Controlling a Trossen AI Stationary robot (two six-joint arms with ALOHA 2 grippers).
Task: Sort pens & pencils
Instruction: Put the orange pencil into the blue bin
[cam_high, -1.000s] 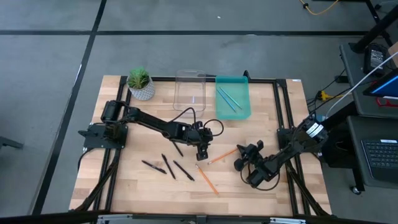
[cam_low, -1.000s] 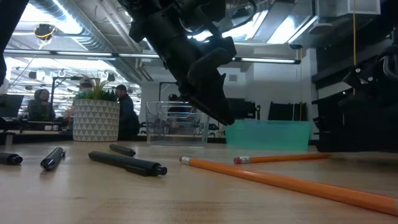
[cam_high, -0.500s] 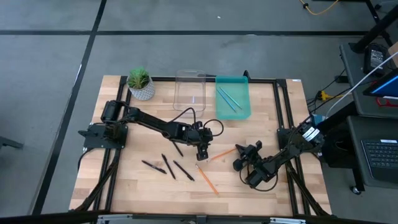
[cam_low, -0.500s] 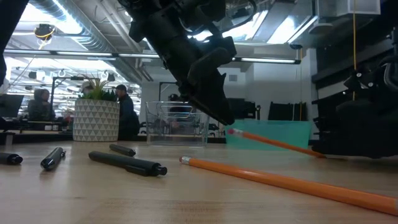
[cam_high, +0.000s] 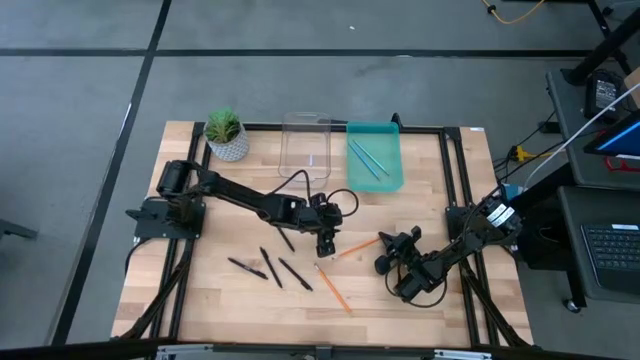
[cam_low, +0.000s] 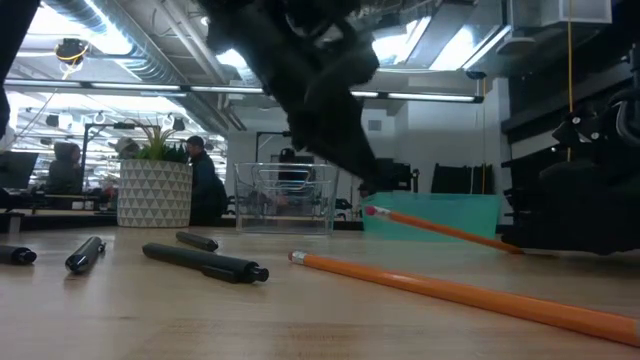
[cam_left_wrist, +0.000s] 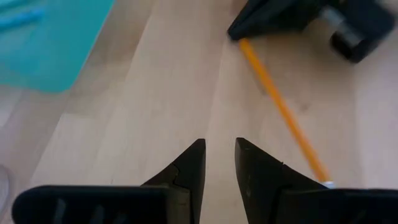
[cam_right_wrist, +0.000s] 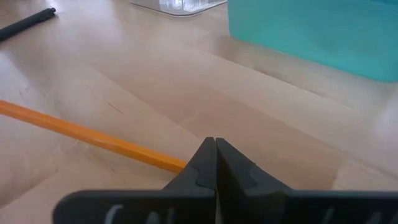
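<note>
The table (cam_high: 200, 300) is pale wood planking inside a black frame, set on a grey floor crossed by dark lines. Along its far edge stand a plant (cam_high: 226, 134) in a white patterned pot, a clear bin (cam_high: 305, 146) and a teal tray (cam_high: 375, 157); two light blue pencils (cam_high: 366, 158) lie in the tray. The low view looks into a lit workshop with ceiling ducts, shelving and people behind the plant.

Four pens (cam_high: 268, 264) lie on the near-left planks, well apart from the bins. One orange pencil (cam_high: 333, 286) lies flat in the near middle. A second orange pencil (cam_high: 357, 248) is pinched at one end by the right gripper (cam_high: 386, 244), fingers pressed together on it; in the low view its eraser end stands raised off the wood, tilted.

The left gripper (cam_high: 324, 246) hovers near that pencil's free end, fingers a little apart with nothing between them.

Bare wood lies between the grippers and the bins, and along the near and right edges. A desk with a keyboard (cam_high: 610, 256) stands just off the right side
</note>
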